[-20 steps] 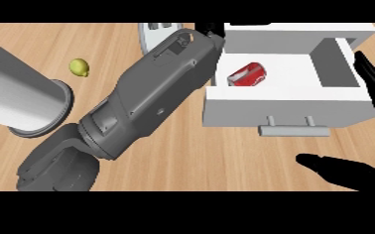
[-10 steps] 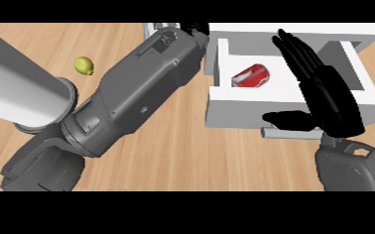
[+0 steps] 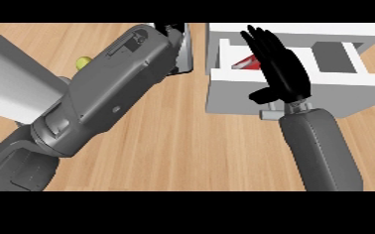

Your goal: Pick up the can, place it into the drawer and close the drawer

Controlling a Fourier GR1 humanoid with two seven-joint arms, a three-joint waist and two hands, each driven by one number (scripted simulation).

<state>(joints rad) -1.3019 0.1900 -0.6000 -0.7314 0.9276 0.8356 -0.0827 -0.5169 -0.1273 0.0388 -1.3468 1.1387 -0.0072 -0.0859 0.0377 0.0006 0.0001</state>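
The red can (image 3: 244, 63) lies inside the open white drawer (image 3: 337, 99) at the upper right; only a small part of it shows beside my right hand. My right hand (image 3: 280, 74) is open, fingers straight and pointing away, held over the drawer's front wall and hiding most of the can. The drawer's grey handle (image 3: 270, 114) peeks out just under the hand's wrist. My left forearm crosses the middle of the view toward the top; its hand (image 3: 173, 29) is mostly cut off at the top edge, next to the drawer's left side.
A yellow-green fruit (image 3: 83, 62) lies on the wooden counter, partly behind the left forearm. A large grey-white cylinder (image 3: 22, 89) stands at the left edge. The edge of a silver object (image 3: 183, 54) sits between the left forearm and the drawer.
My right hand has risen from the lower right and now sits over the drawer's front and the can. The view has shifted slightly, bringing the drawer a little higher.
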